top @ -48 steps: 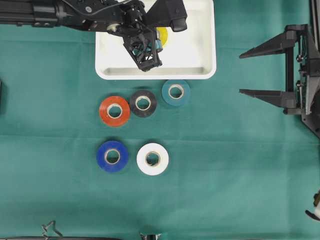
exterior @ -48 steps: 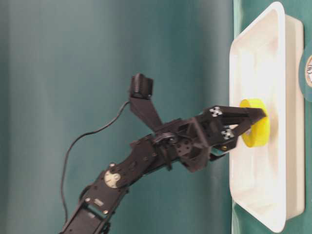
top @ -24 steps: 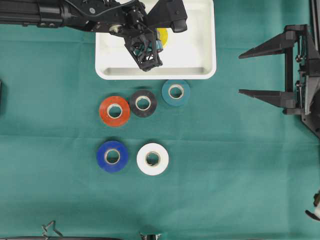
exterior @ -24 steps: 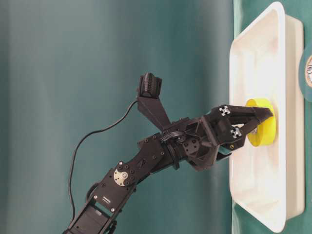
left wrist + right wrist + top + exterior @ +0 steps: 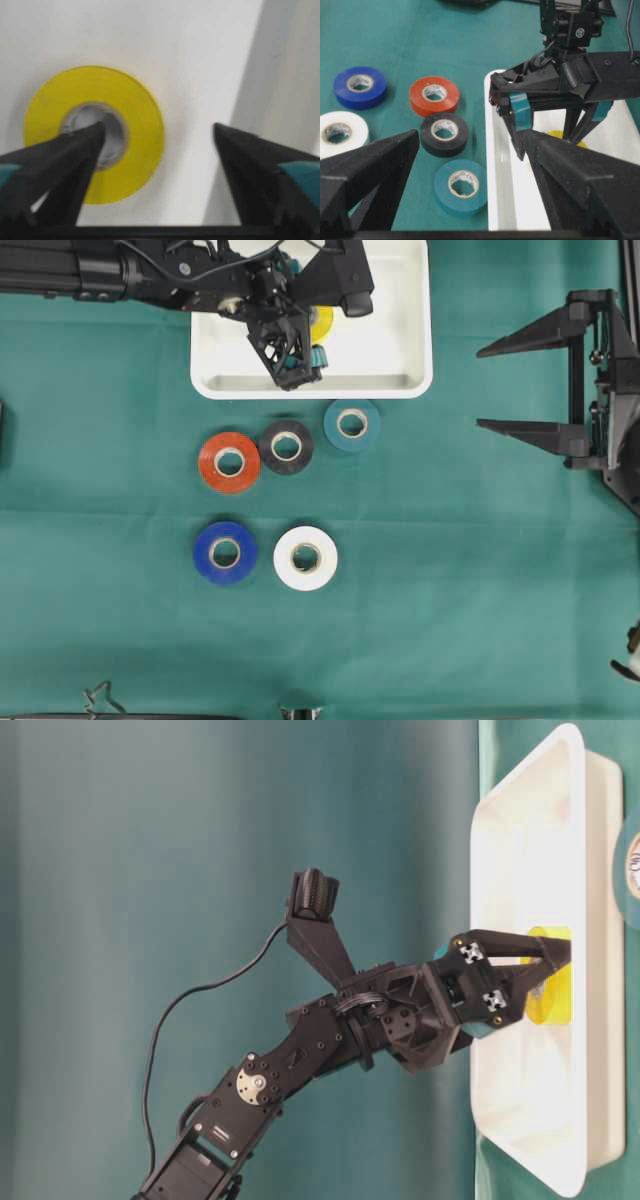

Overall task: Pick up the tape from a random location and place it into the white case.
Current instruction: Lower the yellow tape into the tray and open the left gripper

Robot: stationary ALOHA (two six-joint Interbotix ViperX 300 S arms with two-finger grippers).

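One yellow tape (image 5: 95,132) lies in the white case (image 5: 410,360) | left gripper (image 5: 157,137) spread, nothing pinched | step: release | next: you lift it clear.

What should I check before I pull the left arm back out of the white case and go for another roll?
1. Yellow tape lying flat on the floor of the white case: ok.
2. Left gripper open, jaws spread wide: ok.
3. Fingers clear of the roll: not ok; in the wrist view one fingertip sits over the roll's core hole, so lift straight up.
4. Right gripper open and parked away from the case: ok.
5. Remaining rolls on the cloth, outside the case: red tape, black tape, teal tape, blue tape, white tape: ok.
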